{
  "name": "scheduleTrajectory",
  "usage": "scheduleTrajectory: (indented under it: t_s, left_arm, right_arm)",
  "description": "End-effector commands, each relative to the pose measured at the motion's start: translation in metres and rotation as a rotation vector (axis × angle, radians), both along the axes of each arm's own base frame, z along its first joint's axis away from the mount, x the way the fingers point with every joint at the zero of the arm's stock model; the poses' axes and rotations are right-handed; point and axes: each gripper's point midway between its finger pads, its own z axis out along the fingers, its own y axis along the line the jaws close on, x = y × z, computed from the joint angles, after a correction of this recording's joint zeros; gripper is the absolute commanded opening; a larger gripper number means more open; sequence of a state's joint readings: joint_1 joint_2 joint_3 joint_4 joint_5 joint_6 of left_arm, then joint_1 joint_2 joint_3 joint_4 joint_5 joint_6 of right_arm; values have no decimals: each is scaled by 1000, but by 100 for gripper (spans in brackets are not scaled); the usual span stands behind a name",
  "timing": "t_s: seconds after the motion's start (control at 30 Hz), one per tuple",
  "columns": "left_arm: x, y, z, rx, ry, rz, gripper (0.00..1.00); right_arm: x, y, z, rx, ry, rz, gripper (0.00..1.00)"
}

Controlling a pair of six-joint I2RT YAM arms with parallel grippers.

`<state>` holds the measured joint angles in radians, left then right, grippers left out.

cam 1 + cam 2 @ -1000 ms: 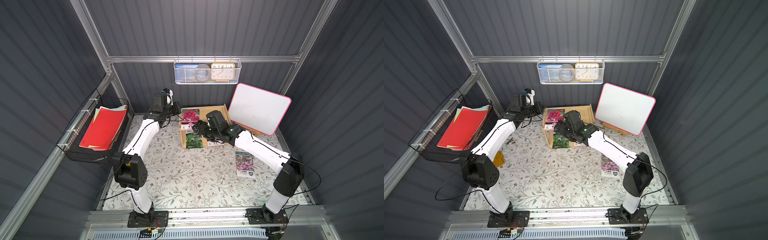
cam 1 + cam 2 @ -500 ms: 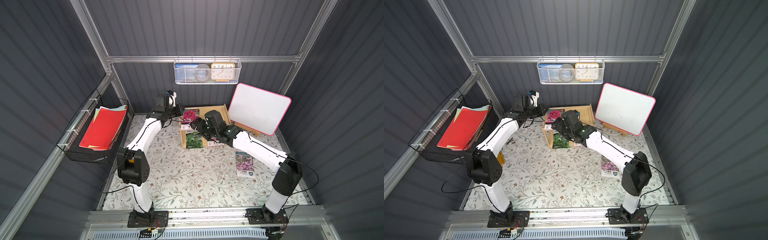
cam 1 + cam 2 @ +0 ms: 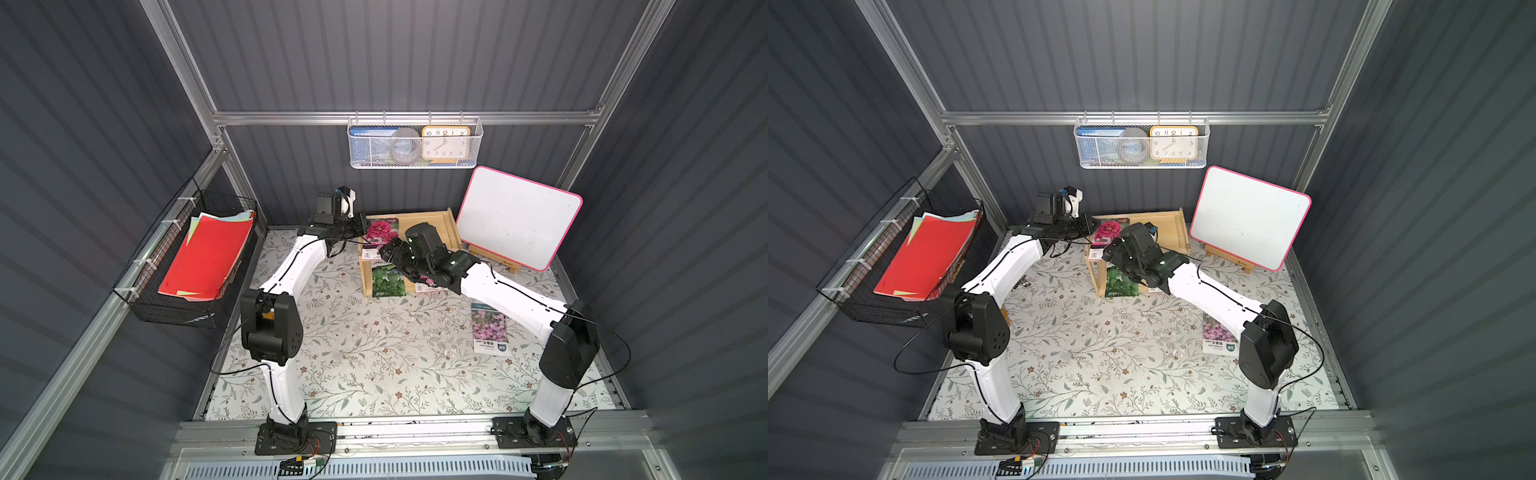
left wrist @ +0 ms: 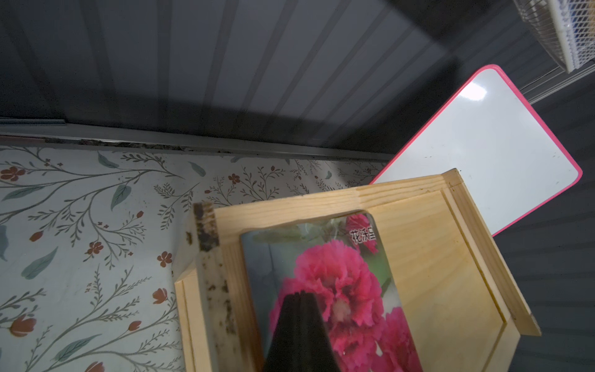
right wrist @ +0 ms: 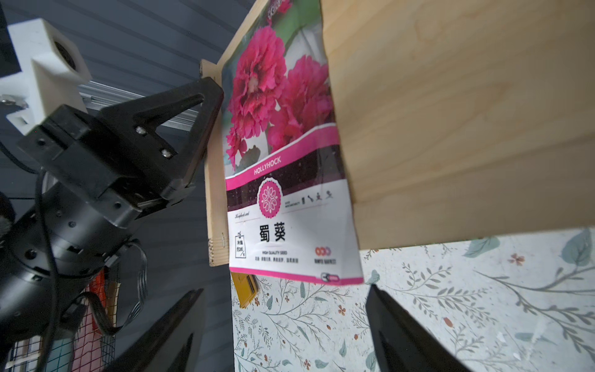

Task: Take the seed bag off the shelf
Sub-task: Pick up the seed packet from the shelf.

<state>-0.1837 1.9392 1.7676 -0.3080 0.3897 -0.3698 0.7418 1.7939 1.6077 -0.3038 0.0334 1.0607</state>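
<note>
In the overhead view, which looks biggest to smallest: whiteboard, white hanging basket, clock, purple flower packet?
In a top view:
1. whiteboard
2. white hanging basket
3. clock and purple flower packet, too alike to rank

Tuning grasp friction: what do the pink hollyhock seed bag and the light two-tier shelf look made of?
The pink hollyhock seed bag: glossy printed film, likely plastic; sheen, wavy edge. The light two-tier shelf: pale matte wood, visible grain.

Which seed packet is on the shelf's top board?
The pink hollyhock packet; the green packet sits a level lower, the purple packet lies on the table.
</note>
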Motion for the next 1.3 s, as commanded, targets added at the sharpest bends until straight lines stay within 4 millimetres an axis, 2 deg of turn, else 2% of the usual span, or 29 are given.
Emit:
scheduleTrajectory:
  t_s: [0.0,0.23,0.47,0.53,0.63,0.73,0.9,1.07,1.27]
  left_arm:
    - [0,1,15,8,-36,-6,0]
    - [-4,4,26,10,-51,7,0]
    - [-21,24,77,8,-152,116,0]
    - [-24,24,83,-5,-157,123,0]
    - [-22,21,73,-10,-134,103,0]
    - [-16,19,50,3,-91,96,0]
    - [-3,37,20,66,-32,202,0]
    - [4,43,2,95,-3,238,0]
    - [7,40,-11,98,15,220,0]
  right_arm:
    - [6,2,-8,-18,-13,-18,82]
    - [13,2,-7,-30,-29,-29,77]
    - [14,2,3,-37,-51,-24,73]
    - [14,1,5,-38,-57,-24,71]
    - [14,0,6,-41,-61,-25,70]
    - [15,-1,6,-41,-62,-26,68]
    - [15,-1,9,-44,-71,-24,66]
    - [16,-3,13,-49,-86,-29,63]
    - [17,-4,17,-54,-98,-31,62]
